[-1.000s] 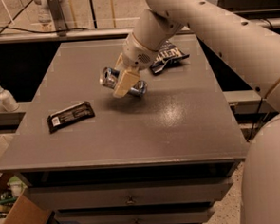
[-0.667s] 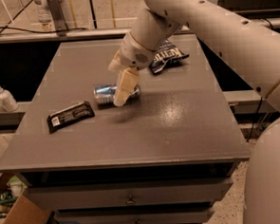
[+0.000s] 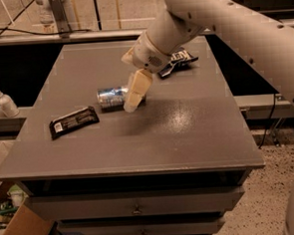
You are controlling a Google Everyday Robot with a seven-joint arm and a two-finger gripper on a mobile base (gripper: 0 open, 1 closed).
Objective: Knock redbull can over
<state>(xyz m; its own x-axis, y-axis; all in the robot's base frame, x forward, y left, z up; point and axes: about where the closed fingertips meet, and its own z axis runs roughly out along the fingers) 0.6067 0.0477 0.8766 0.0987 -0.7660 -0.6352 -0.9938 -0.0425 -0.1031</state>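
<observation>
The can (image 3: 111,97) now lies flat on its side on the table (image 3: 198,136), a little left of centre, with its long axis running roughly left to right in the view. A second ago it was off the horizontal, tipping beside the gripper. A moment later it was down, and it lies in nearly the same spot now, so it seems to have settled rather than rolled on.

As I judge it, that is the whole task: the can is knocked over, and nothing more needs pushing.

The gripper (image 3: 135,92) hangs low over the table at the can's right end and covers that end in the view, so I cannot say whether it touches the can. The gripper is wide open. It has hardly moved since the fall of the can. It does not appear to carry anything.

The bar (image 3: 73,121) lies near the can, to its left and nearer the front edge, apart from it and where it was. The bag (image 3: 177,62) lies behind the arm toward the far right, also unmoved. A soap bottle (image 3: 3,101) stands off the table on the left.

The one risk I see is that drawing the gripper away could nudge the can and set it rolling toward the bar.
</observation>
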